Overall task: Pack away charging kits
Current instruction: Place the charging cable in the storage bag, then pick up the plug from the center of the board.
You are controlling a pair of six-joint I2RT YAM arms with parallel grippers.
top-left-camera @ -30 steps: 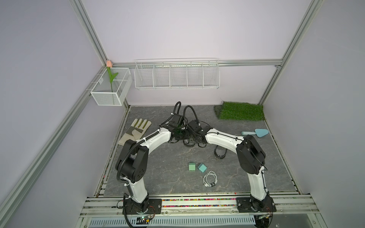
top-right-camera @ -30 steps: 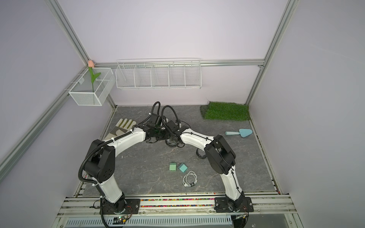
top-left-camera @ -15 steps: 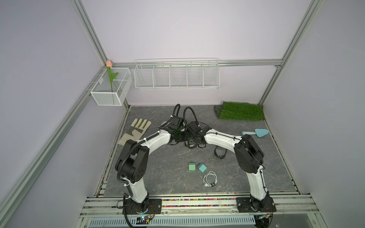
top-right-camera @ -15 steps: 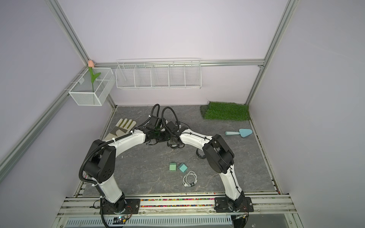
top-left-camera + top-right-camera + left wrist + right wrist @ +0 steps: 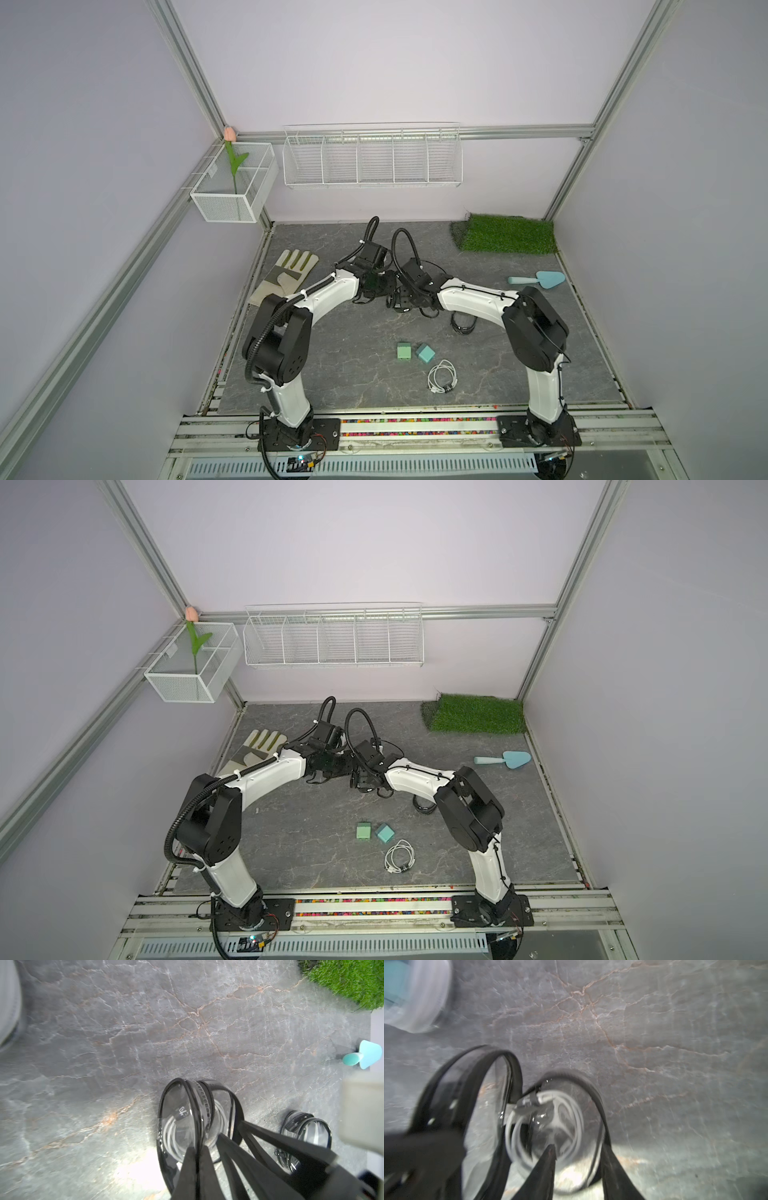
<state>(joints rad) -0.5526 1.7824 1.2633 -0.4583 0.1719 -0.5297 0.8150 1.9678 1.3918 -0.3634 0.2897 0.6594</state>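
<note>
A clear round case with a black rim [image 5: 182, 1118] stands open at the middle back, and a coiled white cable [image 5: 546, 1124] lies inside it. My left gripper [image 5: 197, 1149] is shut on the case's raised lid rim. My right gripper [image 5: 579, 1159] is open, with one finger over the cable and the other outside the case wall. In both top views the two grippers [image 5: 376, 286] [image 5: 399, 297] meet over this case. Two teal charger blocks [image 5: 403, 351] [image 5: 425, 353] and another coiled white cable [image 5: 442, 376] lie loose on the front floor.
A second black-rimmed case [image 5: 463, 324] lies beside my right forearm. A white-rimmed case [image 5: 415, 995] holding something teal shows blurred in the right wrist view. A glove [image 5: 286, 276] lies back left, a light-blue trowel [image 5: 538, 279] right, and a grass mat [image 5: 509, 239] back right.
My right gripper's jaws have opened at the case. Both arms have barely shifted, and the left gripper stays shut on the lid rim.
</note>
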